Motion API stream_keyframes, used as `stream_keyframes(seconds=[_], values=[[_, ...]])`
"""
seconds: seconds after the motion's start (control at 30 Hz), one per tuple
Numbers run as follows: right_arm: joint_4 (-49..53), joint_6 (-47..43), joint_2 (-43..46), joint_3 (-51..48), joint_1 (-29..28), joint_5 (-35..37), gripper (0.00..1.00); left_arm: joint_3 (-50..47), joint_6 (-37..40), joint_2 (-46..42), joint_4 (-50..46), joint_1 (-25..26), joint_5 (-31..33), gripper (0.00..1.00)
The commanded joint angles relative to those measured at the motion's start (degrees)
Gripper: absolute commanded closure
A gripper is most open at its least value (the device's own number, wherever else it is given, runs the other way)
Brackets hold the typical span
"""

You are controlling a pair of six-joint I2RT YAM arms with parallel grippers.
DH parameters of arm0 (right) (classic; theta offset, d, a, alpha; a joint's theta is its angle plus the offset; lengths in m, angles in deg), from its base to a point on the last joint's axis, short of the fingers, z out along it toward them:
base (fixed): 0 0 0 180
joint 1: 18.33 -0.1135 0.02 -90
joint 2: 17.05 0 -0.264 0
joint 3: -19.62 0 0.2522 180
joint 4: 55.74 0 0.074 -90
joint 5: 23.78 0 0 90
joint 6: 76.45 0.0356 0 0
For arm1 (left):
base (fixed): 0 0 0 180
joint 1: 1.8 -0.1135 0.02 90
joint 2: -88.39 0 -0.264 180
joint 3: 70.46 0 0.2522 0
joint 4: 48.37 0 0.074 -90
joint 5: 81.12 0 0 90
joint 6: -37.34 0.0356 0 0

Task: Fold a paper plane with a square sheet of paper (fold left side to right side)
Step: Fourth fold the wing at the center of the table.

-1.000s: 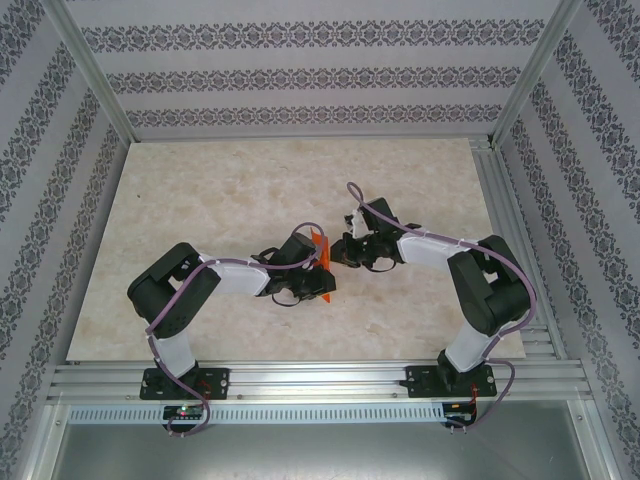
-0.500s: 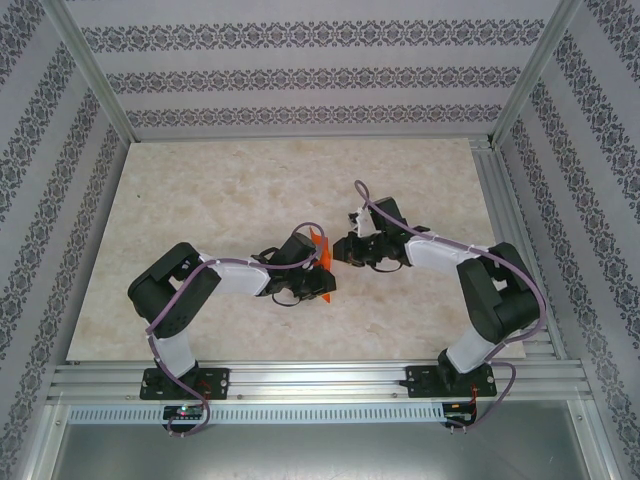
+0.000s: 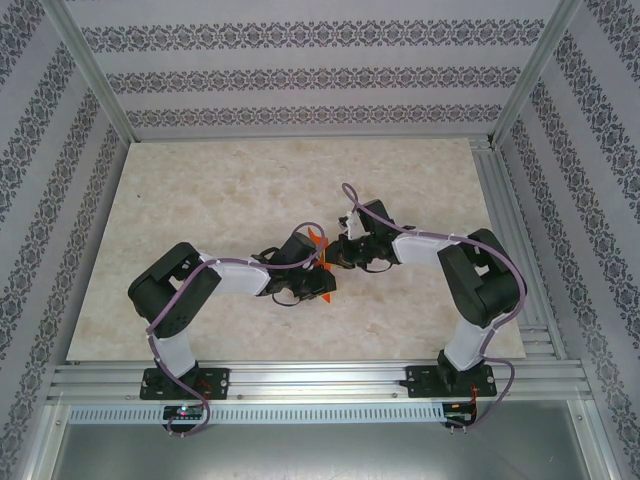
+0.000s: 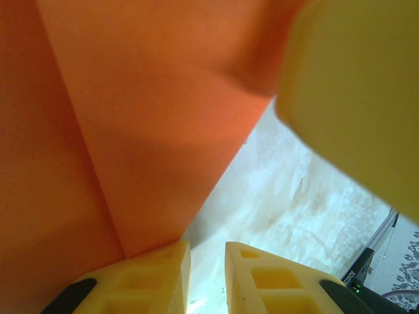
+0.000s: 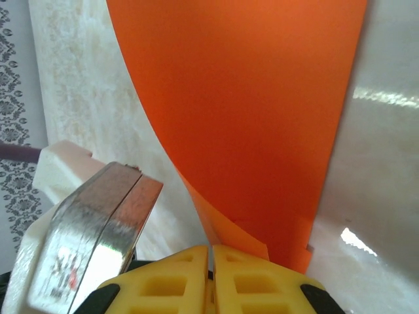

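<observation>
paper [image 3: 322, 258] stands on edge at the middle of the table [image 3: 200, 200], long axis near-far, between both pincers. right gripper [image 5: 211, 255] clenched on a folded corner. left gripper [image 4: 208, 248] narrowly parted, gap bare, paper just beside one finger. judgement: right arm leads.

Left end effector [image 4: 206, 252] narrowly parted, right end effector [image 5: 211, 252] clamped.

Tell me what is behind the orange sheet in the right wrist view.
The marbled table shows either side of the orange sheet; the stretch directly behind it is covered.
</observation>
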Motion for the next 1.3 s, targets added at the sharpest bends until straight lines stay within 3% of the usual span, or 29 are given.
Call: stream_keyframes(seconds=[0.0,0.67,1.27], values=[[0.09,-1.11,-2.2,2.44,-0.44,2.06,0.89,0.0,0.2,1.79,-2.78,1.24,0.86,0.76],[6.75,-4.32,-8.5,4.86,-0.62,10.22,0.89,0.0,0.32,1.53,-2.87,1.59,0.72,0.76],[9.8,-5.41,-9.15,5.95,-1.49,12.52,0.9,1.1,2.55,-10.9,-5.2,-0.88,1.56,0.61]])
